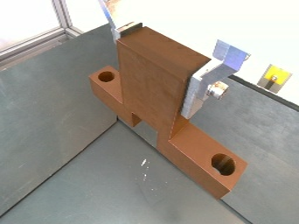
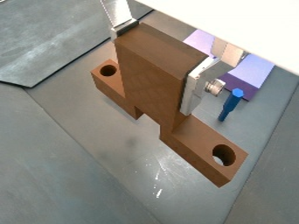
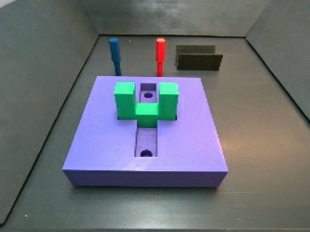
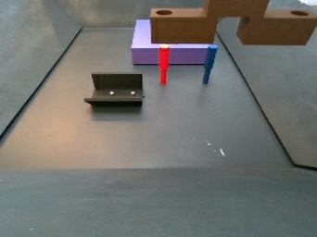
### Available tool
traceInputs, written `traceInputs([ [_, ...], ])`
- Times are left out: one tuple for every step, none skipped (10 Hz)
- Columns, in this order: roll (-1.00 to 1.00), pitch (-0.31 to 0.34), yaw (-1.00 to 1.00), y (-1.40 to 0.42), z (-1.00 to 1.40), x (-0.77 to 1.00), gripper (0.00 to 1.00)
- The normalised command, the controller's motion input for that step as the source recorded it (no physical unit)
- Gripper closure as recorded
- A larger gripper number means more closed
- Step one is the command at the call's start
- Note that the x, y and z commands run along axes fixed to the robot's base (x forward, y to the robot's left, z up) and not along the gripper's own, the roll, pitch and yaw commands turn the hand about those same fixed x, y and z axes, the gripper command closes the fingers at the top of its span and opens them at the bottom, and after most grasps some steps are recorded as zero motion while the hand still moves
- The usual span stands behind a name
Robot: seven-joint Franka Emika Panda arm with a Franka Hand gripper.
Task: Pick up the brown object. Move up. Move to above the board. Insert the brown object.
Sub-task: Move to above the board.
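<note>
Wrist views: I see the gripper (image 1: pixel 158 70) clamped on the upright bar of the brown object (image 1: pixel 163 96), silver fingers (image 2: pixel 201 86) flat on both sides; its cross arms with round holes run crosswise beneath, clear of the floor.

Side views: the brown object (image 4: pixel 235 23) hangs high at the frame's top, well away from the board (image 4: pixel 173 51). The board's slot (image 3: pixel 147 140) runs lengthwise under the green block (image 3: pixel 147 101); the piece isn't over it yet, I judge.

Red peg (image 3: pixel 160 54), blue peg (image 3: pixel 115 54) and fixture (image 4: pixel 115 89) stand apart.
</note>
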Motion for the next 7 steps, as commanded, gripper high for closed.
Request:
traceInputs([
  [-0.05, 0.186, 0.12, -1.40, 0.15, 0.14, 1.00],
  [-0.05, 0.182, 0.12, -1.40, 0.13, 0.14, 1.00],
  [0.01, 0.118, 0.08, -1.40, 0.13, 0.14, 1.00],
  [-0.02, 0.052, 0.04, -1.40, 0.13, 0.14, 1.00],
  [-0.01, 0.020, 0.02, -1.40, 0.14, 0.14, 1.00],
  [0.00, 0.018, 0.01, -1.40, 0.14, 0.13, 1.00],
  [0.00, 0.024, 0.01, -1.40, 0.15, 0.13, 1.00],
])
